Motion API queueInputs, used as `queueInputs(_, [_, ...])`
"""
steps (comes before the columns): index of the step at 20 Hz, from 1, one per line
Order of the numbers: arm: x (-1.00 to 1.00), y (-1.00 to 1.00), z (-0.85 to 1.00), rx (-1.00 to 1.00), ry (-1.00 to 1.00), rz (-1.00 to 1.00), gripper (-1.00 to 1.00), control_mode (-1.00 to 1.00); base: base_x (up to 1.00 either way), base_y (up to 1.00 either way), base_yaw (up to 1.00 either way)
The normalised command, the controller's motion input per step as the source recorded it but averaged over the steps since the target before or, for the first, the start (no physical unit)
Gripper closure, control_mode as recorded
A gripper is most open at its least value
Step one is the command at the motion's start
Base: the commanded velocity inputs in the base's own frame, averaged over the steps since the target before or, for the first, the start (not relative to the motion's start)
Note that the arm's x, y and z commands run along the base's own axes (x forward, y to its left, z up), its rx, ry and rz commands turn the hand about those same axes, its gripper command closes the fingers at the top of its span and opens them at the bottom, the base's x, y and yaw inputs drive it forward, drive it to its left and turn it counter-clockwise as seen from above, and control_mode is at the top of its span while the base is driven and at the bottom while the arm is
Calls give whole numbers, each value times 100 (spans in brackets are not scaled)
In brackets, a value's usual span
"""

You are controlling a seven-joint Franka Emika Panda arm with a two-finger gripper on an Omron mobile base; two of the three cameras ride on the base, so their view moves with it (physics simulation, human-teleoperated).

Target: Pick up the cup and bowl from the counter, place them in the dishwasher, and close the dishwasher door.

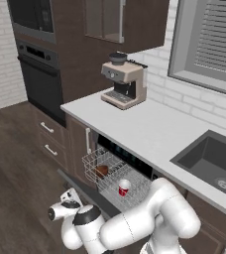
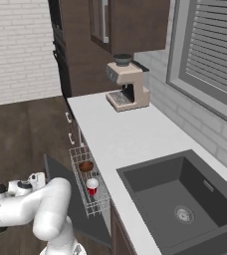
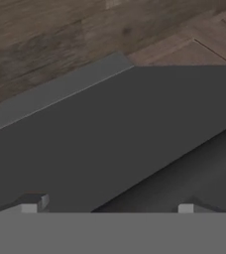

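Door (image 3: 115, 134) is the thing that matters now: dropped open, lying near flat, a dark slab running out from the dishwasher (image 1: 127, 158) toward the floor (image 3: 60, 30). In the hand view its free edge shows as a lighter grey strip running diagonally from lower left to upper right, wood floor beyond it. So the door's long axis runs across the fingers' line, and its inner face sits straight ahead of the tips, close under the hand.

Cup (image 1: 124, 187) and bowl (image 1: 101, 171) are both already in the pulled-out rack (image 1: 110, 173), cup upright nearer the robot, bowl further along the rack and apart from the cup. Right base view agrees: cup (image 2: 92, 186) and bowl (image 2: 86, 166) inside the rack (image 2: 88, 184), which juts out over the door (image 2: 60, 184). Counter (image 1: 149, 129) holds only the coffee machine (image 1: 125, 82), with the sink (image 1: 214, 161) at the near end.

Gripper (image 3: 112, 208) hangs low in front of the dishwasher, above the door, jaws spread wide, nothing between them. Contact with the door can't be told.

Judgement: loading looks done, closing the door is what's left. The rack still sticks out, so it likely gets pushed in by the door or needs a shove first. To lift the door the fingers must get under or past that free edge, which lies ahead and up-left in the hand view.
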Motion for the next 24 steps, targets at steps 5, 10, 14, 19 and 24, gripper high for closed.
queueInputs(5, [12,-33,-30,-9,3,0,-100,-100,0,0,0])
queueInputs(10, [13,-48,-19,-1,0,0,-100,-100,0,0,0])
queueInputs(14, [53,-95,-6,-7,-9,-1,-100,-100,0,0,0])
queueInputs(19, [55,-100,0,-34,-17,-7,-100,-100,0,0,0])
queueInputs(24, [57,-100,-6,-49,-8,-13,-100,-100,0,0,0])
